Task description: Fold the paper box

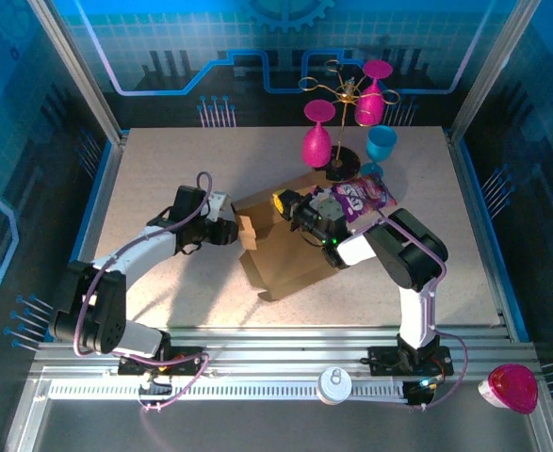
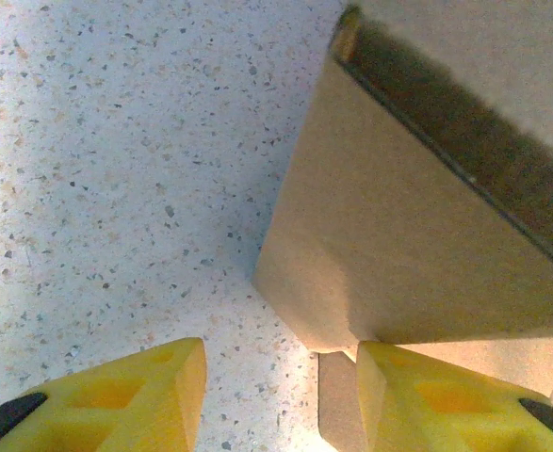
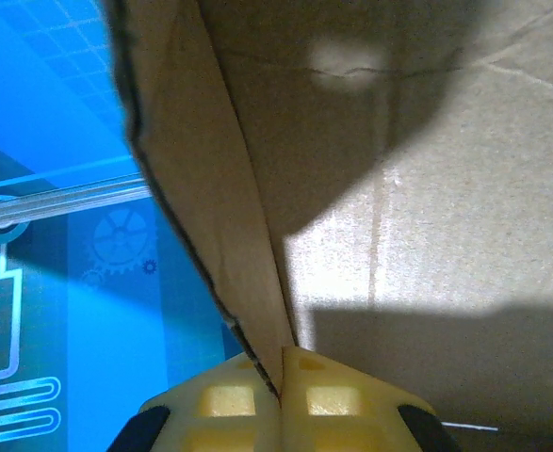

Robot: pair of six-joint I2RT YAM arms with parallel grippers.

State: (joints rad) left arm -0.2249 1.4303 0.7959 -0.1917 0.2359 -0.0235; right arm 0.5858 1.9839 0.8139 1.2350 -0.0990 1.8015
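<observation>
The paper box [image 1: 278, 252], plain brown cardboard, lies partly folded in the middle of the table. My left gripper [image 1: 231, 232] is at its left edge. In the left wrist view the yellow fingers [image 2: 116, 400] stand apart over the speckled table, so this gripper [image 2: 281, 400] is open. A box panel [image 2: 398, 245] rises just ahead, and a small tab [image 2: 337, 405] lies against the right finger. My right gripper [image 1: 304, 215] is at the box's far side. It is shut [image 3: 281, 381] on the thin edge of a raised flap [image 3: 210, 188].
A purple snack packet [image 1: 365, 195] lies just behind the box by the right arm. Farther back stand a gold rack [image 1: 347, 94] with pink glasses [image 1: 318, 143] and a blue cup [image 1: 382, 143]. A white lid [image 1: 334, 383] and a pink glass [image 1: 512, 388] rest on the front rail.
</observation>
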